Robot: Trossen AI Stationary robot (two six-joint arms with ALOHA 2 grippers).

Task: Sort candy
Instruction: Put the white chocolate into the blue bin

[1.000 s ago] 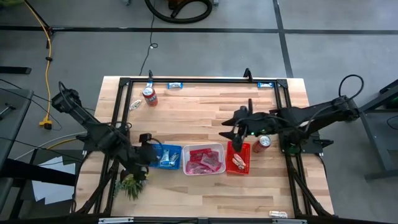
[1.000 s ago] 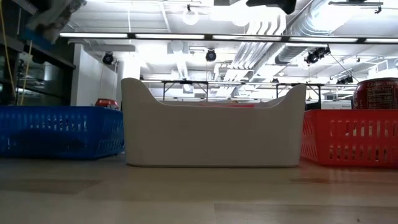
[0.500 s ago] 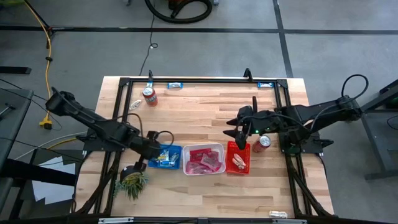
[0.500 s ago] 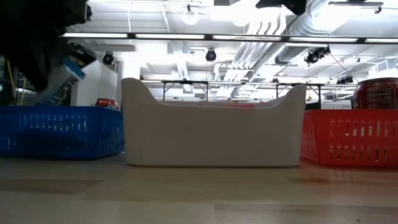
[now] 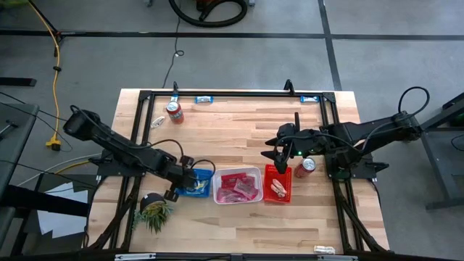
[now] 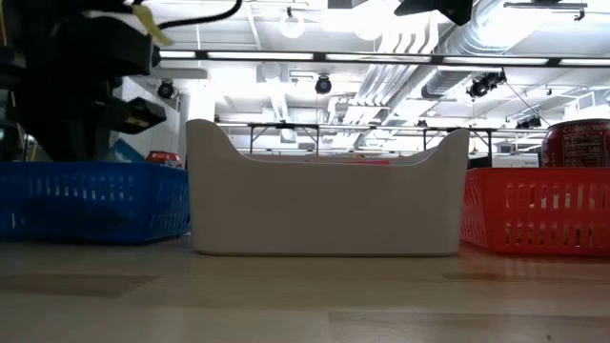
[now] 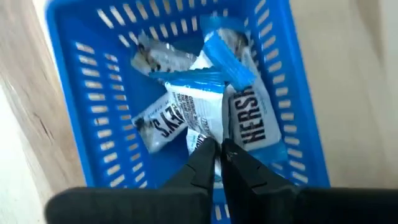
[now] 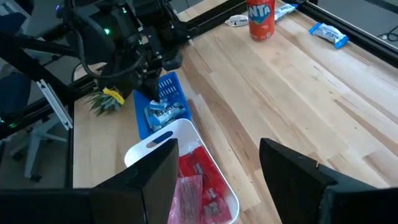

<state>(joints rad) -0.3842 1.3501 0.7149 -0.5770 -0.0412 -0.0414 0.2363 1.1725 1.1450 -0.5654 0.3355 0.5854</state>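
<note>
Left claw (image 7: pixel 219 151), fingers nearly closed and empty, hovers just above blue-and-white bars (image 7: pixel 205 102) piled in the blue basket (image 7: pixel 68 93); right claw (image 5: pixel 278 156) is about half open.

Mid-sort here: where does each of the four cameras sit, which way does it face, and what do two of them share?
High view: overhead, straight down on the wooden table; both dark arms show.
Low view: at table height, facing the white plastic tray; the left arm hangs over the blue slotted basket.
Left wrist view: above that basket, left gripper shut over blue-and-white wrapped bars.
Right wrist view: past the open right gripper across the table; the left arm shows.
Shared: both wrist views show the blue basket.
</note>
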